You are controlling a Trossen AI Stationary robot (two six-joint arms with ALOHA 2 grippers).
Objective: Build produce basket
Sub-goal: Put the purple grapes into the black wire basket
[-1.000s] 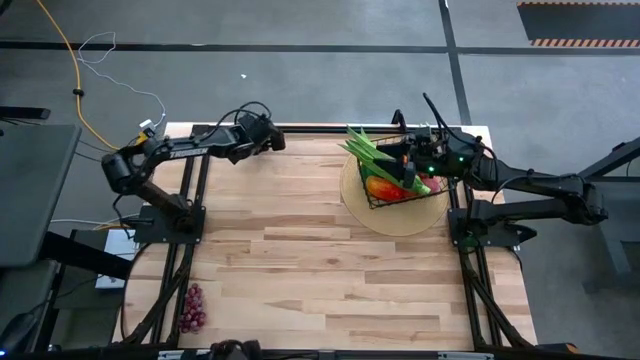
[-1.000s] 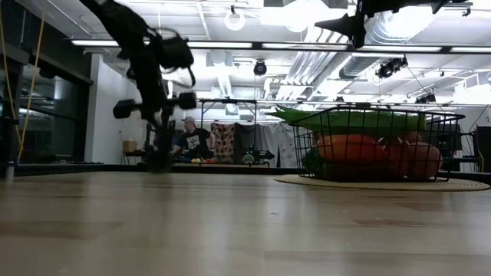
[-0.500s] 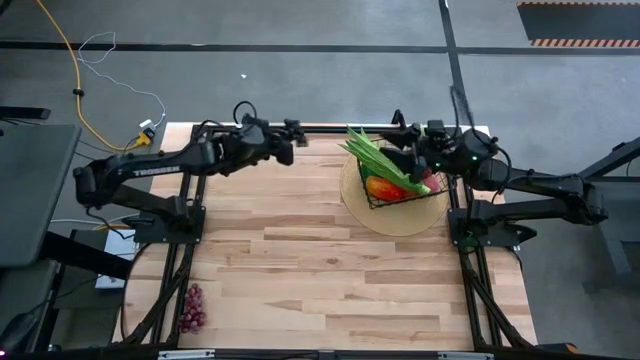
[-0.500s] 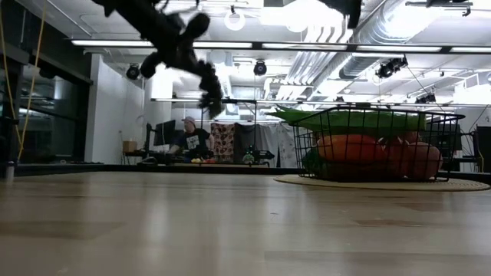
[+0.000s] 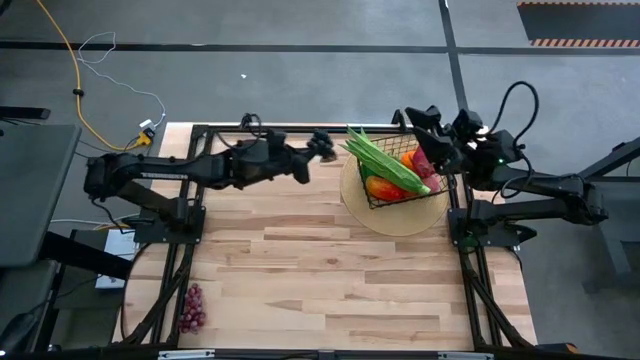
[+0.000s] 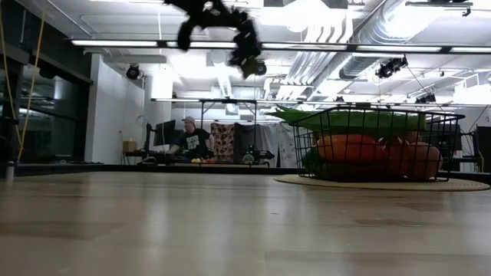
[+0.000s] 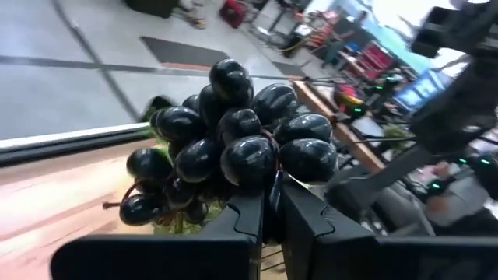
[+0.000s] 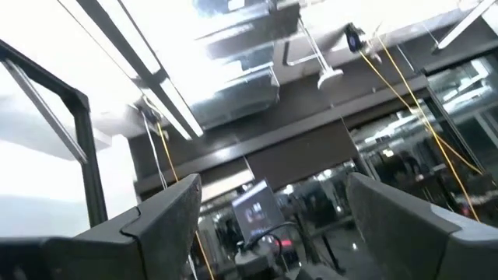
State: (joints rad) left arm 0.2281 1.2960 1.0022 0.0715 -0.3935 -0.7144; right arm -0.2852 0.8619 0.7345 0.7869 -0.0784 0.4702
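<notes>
Carrying a bunch of dark purple grapes [image 7: 226, 159], the left hand [image 5: 318, 146] hangs in the air above the far part of the counter [image 5: 330, 270], just at the nine o'clock side of the basket [image 5: 405, 185]. Its fingers [image 7: 247, 214] are pressed nearly together under the bunch, seemingly pinching the stem rather than the fruit.

The grapes look glossy, rounded and hard, like toy produce. They are probably light, but the smooth beads would slip if squeezed directly, and the bunch can swing on its stem. The stem or the tight core of the cluster looks the surest place to hold.

The black wire basket sits on a round tan mat [image 5: 392, 222] at the two o'clock part of the counter. It already holds a long leafy green vegetable, like a leek, lying slantwise across it, with orange and red pieces beneath. Free room seems to remain toward its middle.

The right hand [image 5: 425, 128] is raised over the basket's far three o'clock corner, fingers spread wide and gripping nothing.

A second, reddish bunch of grapes [image 5: 191, 307] lies at the counter's seven o'clock corner.
</notes>
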